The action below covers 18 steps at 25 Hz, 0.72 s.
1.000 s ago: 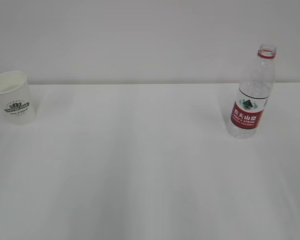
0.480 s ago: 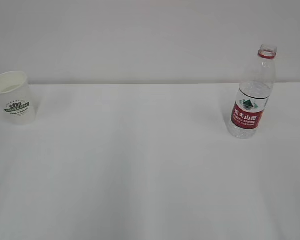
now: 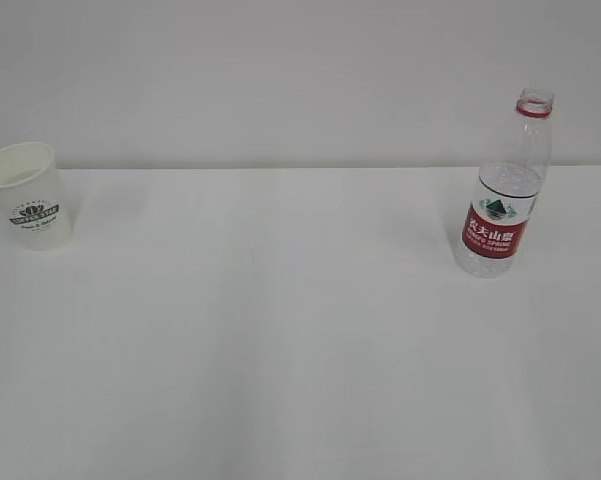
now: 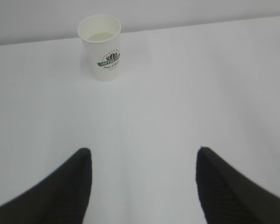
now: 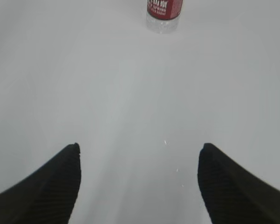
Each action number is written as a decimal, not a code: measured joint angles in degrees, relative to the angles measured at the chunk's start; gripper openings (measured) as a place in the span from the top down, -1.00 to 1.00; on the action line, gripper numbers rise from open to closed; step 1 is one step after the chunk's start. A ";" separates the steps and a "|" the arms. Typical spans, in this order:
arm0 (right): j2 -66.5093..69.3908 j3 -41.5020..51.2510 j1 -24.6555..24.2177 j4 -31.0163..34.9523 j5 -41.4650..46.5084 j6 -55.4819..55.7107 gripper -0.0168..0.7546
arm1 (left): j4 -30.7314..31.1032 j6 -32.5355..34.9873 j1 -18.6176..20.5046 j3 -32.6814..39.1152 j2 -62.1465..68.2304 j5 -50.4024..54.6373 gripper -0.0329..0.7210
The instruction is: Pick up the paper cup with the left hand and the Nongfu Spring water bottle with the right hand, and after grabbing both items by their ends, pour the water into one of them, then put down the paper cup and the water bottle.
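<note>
The white paper cup (image 3: 30, 208) with its dark green logo stands upright at the table's far left; in the left wrist view the paper cup (image 4: 102, 47) is far ahead, left of centre, with pale liquid low inside. My left gripper (image 4: 143, 150) is open, well short of it, nothing between its fingers. The Nongfu Spring water bottle (image 3: 502, 200) stands uncapped at the right, red label facing out. Only the bottle's lower part shows at the top edge of the right wrist view. My right gripper (image 5: 139, 145) is open and empty, far from it. Neither gripper shows in the exterior view.
A plain white table (image 3: 280, 330) meets a white wall behind it. A few tiny bright specks (image 5: 165, 142) lie on the surface ahead of the right gripper.
The cup and the bottle stand where they stood a second ago. No arm enters the exterior view.
</note>
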 joint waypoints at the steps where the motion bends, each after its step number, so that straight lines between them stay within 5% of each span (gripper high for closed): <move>1: -0.31 0.00 0.00 0.00 1.24 -0.21 -0.57 | 0.00 0.00 0.00 0.00 -1.04 0.13 -0.43; 18: -8.18 -0.13 0.00 0.00 3.44 -1.02 -0.57 | -2.70 3.97 -0.09 -1.05 -7.12 11.66 -0.30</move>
